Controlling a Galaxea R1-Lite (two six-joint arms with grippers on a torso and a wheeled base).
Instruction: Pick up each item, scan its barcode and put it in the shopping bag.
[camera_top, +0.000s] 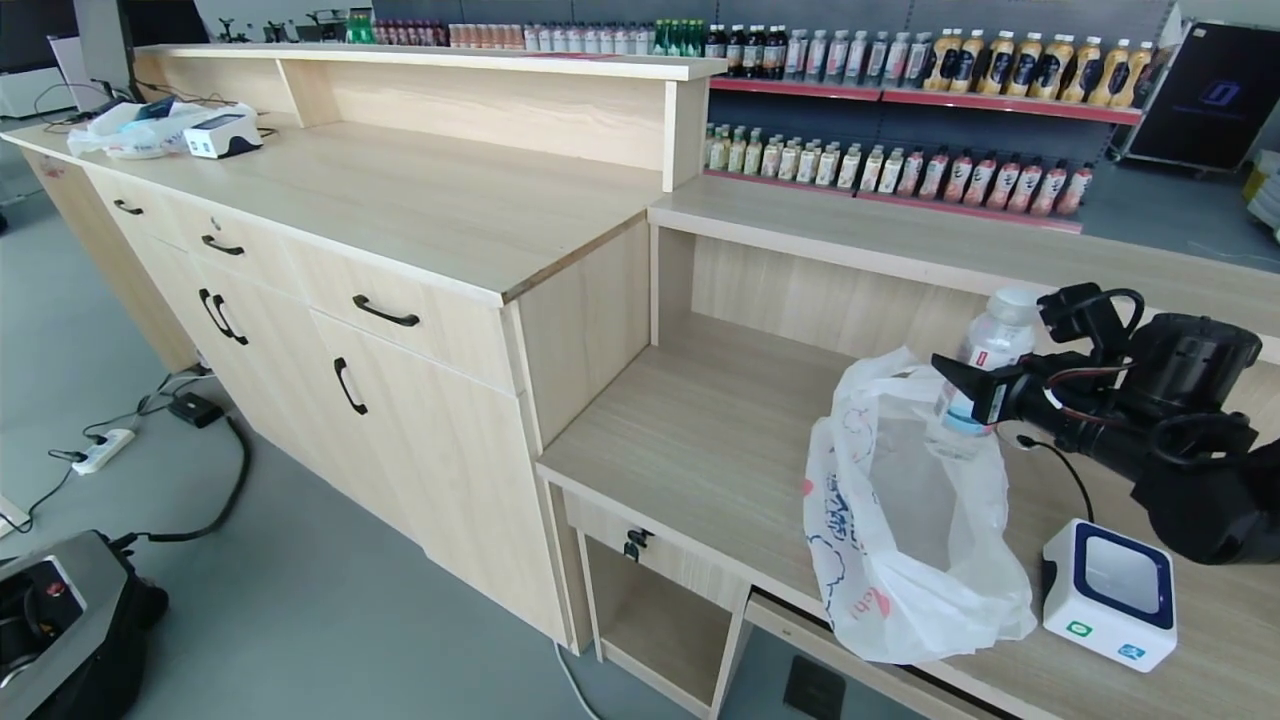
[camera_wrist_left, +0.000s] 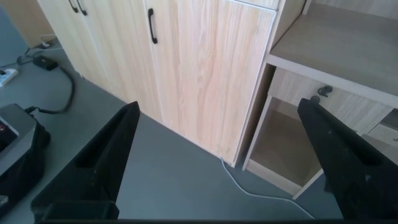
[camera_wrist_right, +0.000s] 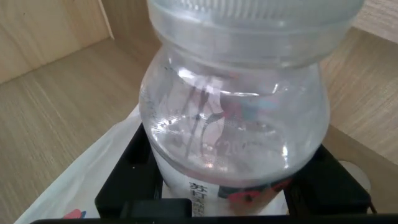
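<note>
Shelves (camera_top: 905, 105) of drinks stand behind the wooden surface (camera_top: 700, 430) bearing the shopping bag (camera_top: 900, 540) and scanner (camera_top: 1110, 595). Right hand (camera_top: 975, 395) pinches a bottle (camera_top: 1000, 335) at the bag's mouth; left hand (camera_wrist_left: 217, 155) hangs spread above grey floor (camera_top: 320, 600).

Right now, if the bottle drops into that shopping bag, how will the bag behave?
Probably floppy: the shopping bag is thin, crumpled film, slumped on the counter. It likely slides or collapses under the bottle, since nothing pins it.

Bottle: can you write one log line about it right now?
right claw: shut on bottle | bottle: held over shopping bag mouth | left claw: open, empty | scanner: on counter
</note>
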